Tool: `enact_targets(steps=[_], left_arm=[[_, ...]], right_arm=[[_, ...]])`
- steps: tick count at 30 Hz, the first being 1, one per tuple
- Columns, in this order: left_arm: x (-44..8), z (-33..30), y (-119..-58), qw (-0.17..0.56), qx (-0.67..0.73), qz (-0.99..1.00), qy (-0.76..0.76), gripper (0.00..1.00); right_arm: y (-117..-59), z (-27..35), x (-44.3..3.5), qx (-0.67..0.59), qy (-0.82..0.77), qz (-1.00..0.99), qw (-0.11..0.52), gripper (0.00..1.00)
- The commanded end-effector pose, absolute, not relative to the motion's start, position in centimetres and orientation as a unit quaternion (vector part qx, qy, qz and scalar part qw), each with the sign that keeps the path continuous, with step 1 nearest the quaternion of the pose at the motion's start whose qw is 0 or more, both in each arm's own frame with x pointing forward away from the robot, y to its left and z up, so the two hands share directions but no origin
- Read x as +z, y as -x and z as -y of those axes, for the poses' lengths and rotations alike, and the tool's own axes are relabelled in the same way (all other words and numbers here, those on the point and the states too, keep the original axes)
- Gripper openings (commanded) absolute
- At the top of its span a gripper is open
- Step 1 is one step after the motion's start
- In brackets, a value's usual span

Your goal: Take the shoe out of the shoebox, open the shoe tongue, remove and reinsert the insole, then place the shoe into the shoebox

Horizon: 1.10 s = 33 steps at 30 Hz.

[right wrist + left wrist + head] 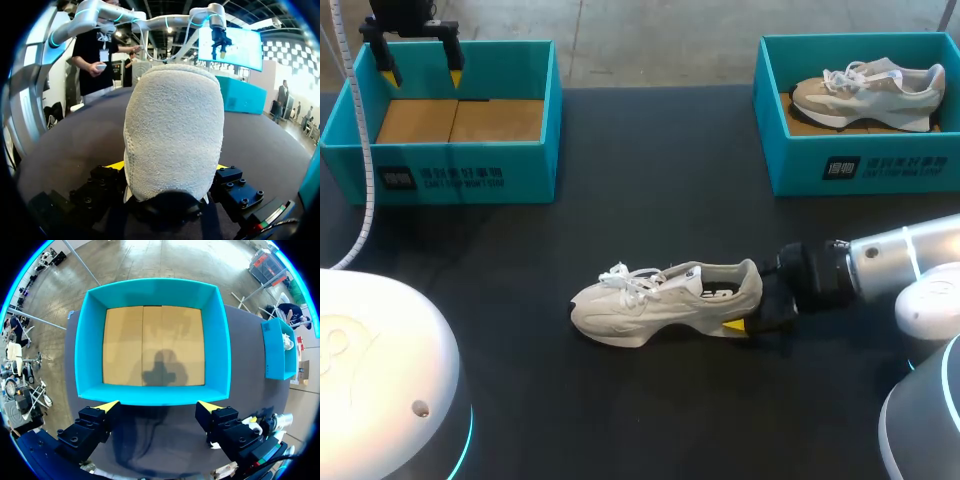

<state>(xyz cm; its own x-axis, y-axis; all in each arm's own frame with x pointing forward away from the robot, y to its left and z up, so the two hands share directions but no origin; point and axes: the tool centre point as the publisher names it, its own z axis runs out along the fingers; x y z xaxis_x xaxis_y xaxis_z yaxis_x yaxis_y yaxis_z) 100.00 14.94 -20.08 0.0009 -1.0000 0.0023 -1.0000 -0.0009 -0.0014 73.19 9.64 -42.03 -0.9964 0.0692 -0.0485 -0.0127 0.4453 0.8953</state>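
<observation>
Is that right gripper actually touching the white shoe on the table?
Touching. In the right wrist view, the right gripper clamps the shoe at its heel, from both sides.

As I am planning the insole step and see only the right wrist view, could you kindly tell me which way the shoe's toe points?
Observer: The shoe stands upright on its sole, toe toward the robot's left.
Operator: Is the left box free?
Observer: The left box holds only its cardboard floor.
Operator: And the right box?
Observer: The right box holds a second shoe.
</observation>
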Motion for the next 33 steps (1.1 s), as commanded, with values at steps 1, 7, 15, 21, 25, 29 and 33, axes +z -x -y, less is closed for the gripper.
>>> enact_targets(steps=[1,7,15,21,25,29,33], left_arm=[[-20.3,-14.7,-99.9,-0.004,-0.013,0.686,-0.727,1.0],[-20.3,-12.8,-98.5,-0.015,-0.004,0.644,-0.764,1.0],[-19.3,-9.9,-96.5,-0.033,0.013,0.624,-0.781,1.0],[-19.0,-6.7,-94.8,-0.031,0.006,0.615,-0.788,1.0],[-18.8,-4.4,-93.3,-0.034,0.009,0.612,-0.79,1.0],[-19.0,-1.6,-91.6,-0.021,0.004,0.613,-0.79,1.0],[-19.4,0.8,-90.0,-0.017,0.01,0.616,-0.788,1.0]], right_arm=[[-73.1,-9.7,-42.0,0.526,-0.017,-0.85,0.04,0.0],[-73.1,-9.7,-42.0,0.526,-0.017,-0.85,0.04,0.0],[-73.1,-9.7,-42.0,0.526,-0.017,-0.85,0.04,0.0],[-73.1,-9.7,-42.0,0.526,-0.017,-0.85,0.04,0.0],[-73.1,-9.7,-42.0,0.526,-0.017,-0.85,0.04,0.0],[-73.1,-9.7,-42.0,0.526,-0.017,-0.85,0.04,0.0],[-73.1,-9.7,-42.0,0.526,-0.017,-0.85,0.04,0.0]])
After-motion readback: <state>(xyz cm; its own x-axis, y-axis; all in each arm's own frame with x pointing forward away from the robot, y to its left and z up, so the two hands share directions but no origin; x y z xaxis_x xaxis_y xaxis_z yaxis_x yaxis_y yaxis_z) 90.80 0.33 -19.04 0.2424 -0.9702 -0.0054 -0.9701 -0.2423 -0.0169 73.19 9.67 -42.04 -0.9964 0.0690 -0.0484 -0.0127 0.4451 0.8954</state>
